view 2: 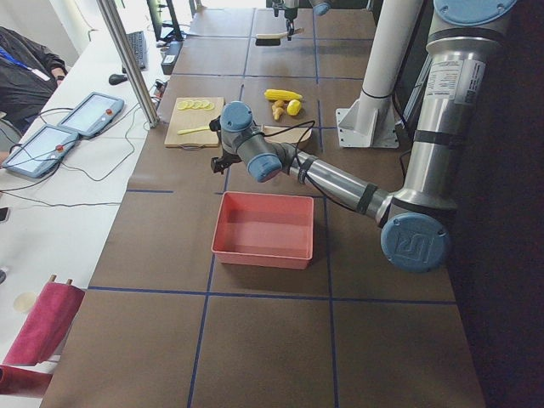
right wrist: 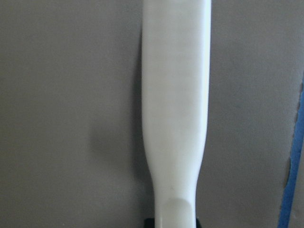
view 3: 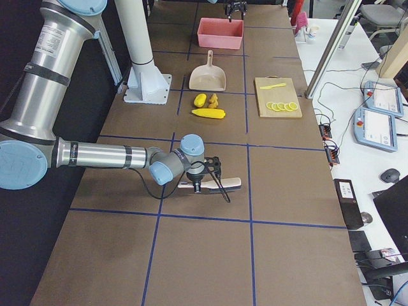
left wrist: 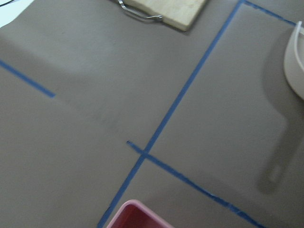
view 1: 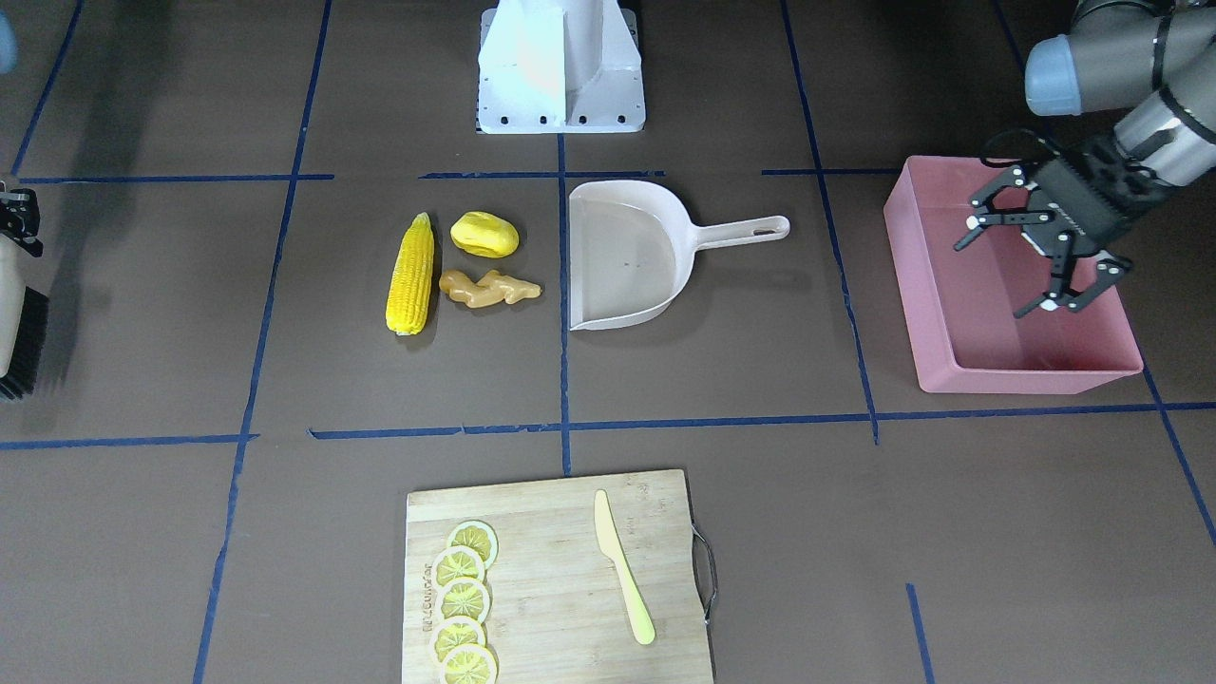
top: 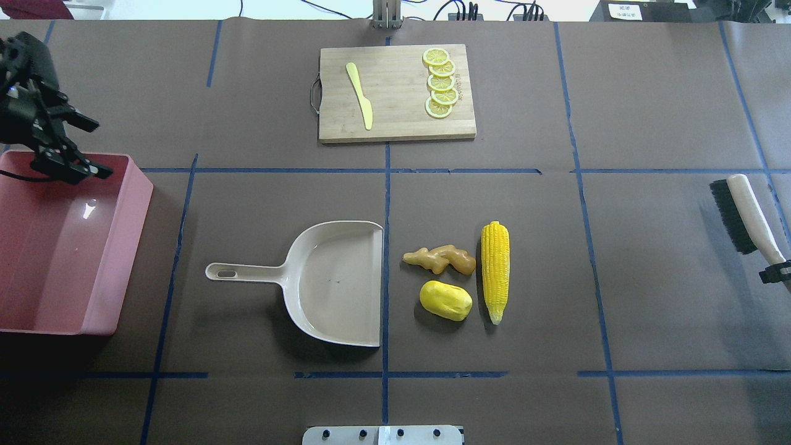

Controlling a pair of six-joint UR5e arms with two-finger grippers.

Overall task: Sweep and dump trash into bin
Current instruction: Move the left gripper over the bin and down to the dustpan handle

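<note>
Overhead exterior view: your right gripper [top: 777, 272] clamps the brush [top: 743, 213] by its handle, left gripper [top: 96, 148] gapes empty (the corn [top: 495, 272] looks light, hard, roll-prone, so push its long side).

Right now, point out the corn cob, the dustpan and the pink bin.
corn cob [top: 495, 272], overhead view, middle of cob.
dustpan [top: 334, 281], overhead view, bare pan floor.
pink bin [top: 123, 247], overhead view, wall nearest dustpan.
</note>
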